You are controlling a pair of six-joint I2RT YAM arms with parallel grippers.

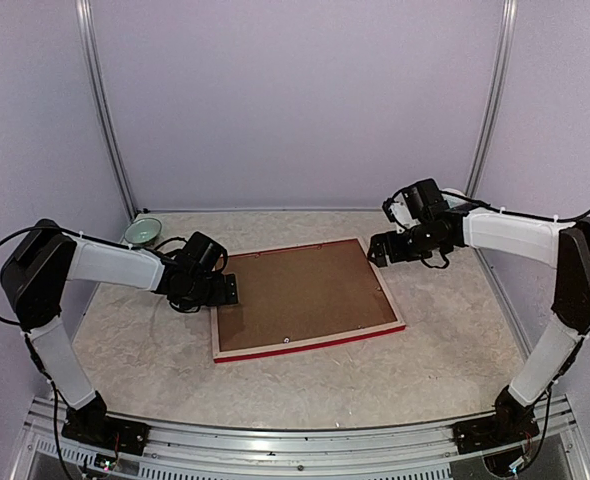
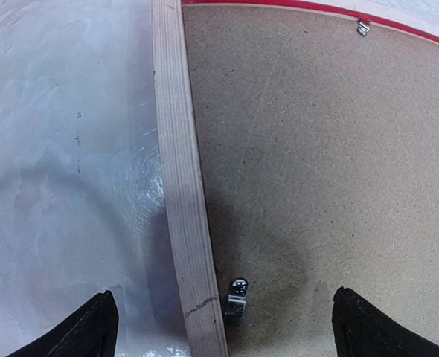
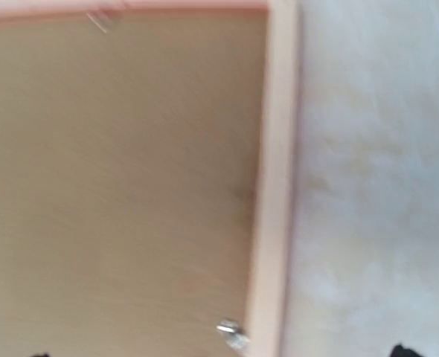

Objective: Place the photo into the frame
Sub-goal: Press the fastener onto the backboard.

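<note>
Tabletop (image 1: 455, 340): pale, mottled.

Frame (image 1: 305, 343): lies flat at the tabletop's middle, pale wood back up, red showing along its near edge.

Brown backing board (image 1: 300, 295): seated inside the frame's rim and covers the whole opening.

Photo: not visible anywhere. It may lie beneath the board, but that cannot be told. If it does, the loading looks done, and what remains is turning the clips and perhaps flipping the frame.

Left fingers (image 2: 85, 335): spread wide and holding nothing. They straddle the frame's left rail from above, one tip over bare tabletop, the other over the board.

Right fingers (image 1: 378, 250): also parted and empty, above the frame's far right corner and clear of it.

Green bowl (image 1: 143, 232): far left corner, apart from the frame.

Metal clip (image 2: 237, 297): on the board beside the left rail, between the left fingertips.
</note>
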